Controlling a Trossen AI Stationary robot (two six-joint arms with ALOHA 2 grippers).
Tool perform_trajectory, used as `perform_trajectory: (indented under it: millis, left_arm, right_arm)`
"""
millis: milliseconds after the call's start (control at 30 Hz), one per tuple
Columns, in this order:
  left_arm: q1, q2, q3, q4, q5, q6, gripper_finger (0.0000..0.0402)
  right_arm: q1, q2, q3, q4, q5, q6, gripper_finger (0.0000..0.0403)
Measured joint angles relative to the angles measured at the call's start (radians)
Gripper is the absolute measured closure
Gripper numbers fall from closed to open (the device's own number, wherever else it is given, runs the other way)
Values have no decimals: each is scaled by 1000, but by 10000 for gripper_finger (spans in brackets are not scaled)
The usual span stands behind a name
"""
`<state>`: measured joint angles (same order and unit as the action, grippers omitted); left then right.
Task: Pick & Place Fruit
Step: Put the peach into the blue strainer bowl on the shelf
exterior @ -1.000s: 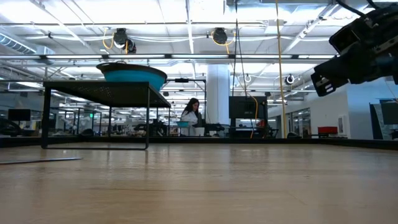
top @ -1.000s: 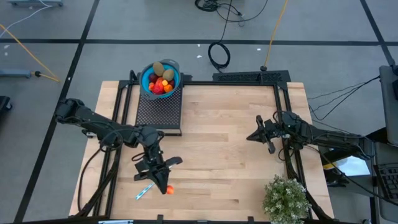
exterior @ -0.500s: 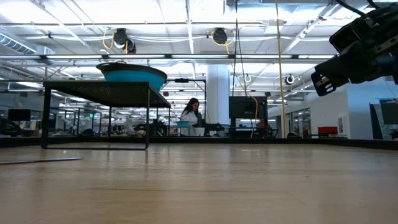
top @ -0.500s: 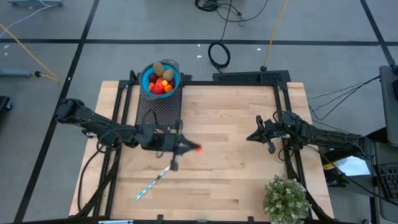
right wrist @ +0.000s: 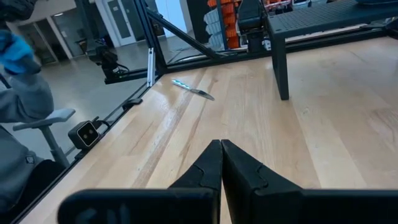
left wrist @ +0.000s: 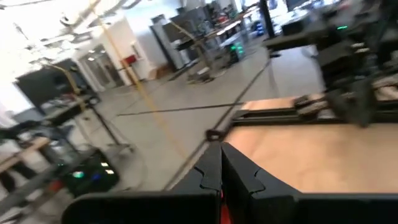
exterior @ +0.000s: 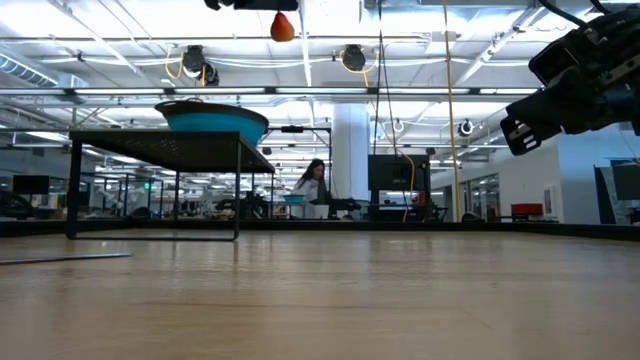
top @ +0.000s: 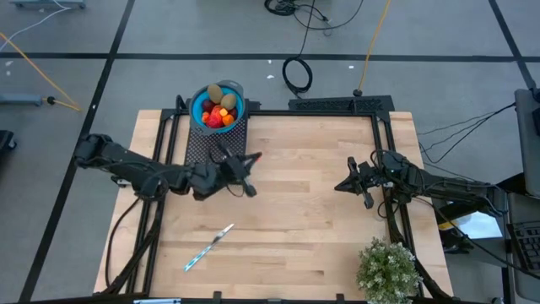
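Pinching a red-orange fruit (top: 256,156) between left gripper (top: 252,159) fingers (left wrist: 214,168).

We count two arms, each ending in one gripper: the left gripper (top: 253,158) and the right gripper (top: 341,186). There is one table (top: 312,228), and on it one black mesh stand (top: 215,152). We see one blue bowl (top: 217,105) at the stand's far end. In the bowl we make out two olive-brown ovals (top: 218,91), about two dark red round pieces (top: 208,106), two or three orange bits (top: 224,112) and one larger red piece (top: 214,121); the exact tally in the pile is hard to tell. One more orange-red piece (exterior: 282,28) sits at the left gripper. We count one silver-blue stick (top: 209,247) and one green plant (top: 388,268). One person (exterior: 311,188) shows in the room behind.
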<state>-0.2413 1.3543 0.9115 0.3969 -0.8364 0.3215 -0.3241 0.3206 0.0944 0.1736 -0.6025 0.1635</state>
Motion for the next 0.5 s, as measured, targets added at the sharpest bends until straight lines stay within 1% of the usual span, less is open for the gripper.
perform_trajectory:
  millis: [67, 333, 500]
  left_arm:
    - [31, -10, 5, -16, -3, 18, 401]
    - [166, -106, 30, -197, -2, 8, 401]
    - [267, -190, 32, -320, 13, -43, 401]
  right_arm:
    - [0, 0, 0, 0, 0, 0, 403]
    - [0, 0, -2, -5, 0, 0, 403]
    - [0, 0, -2, -6, 0, 0, 403]
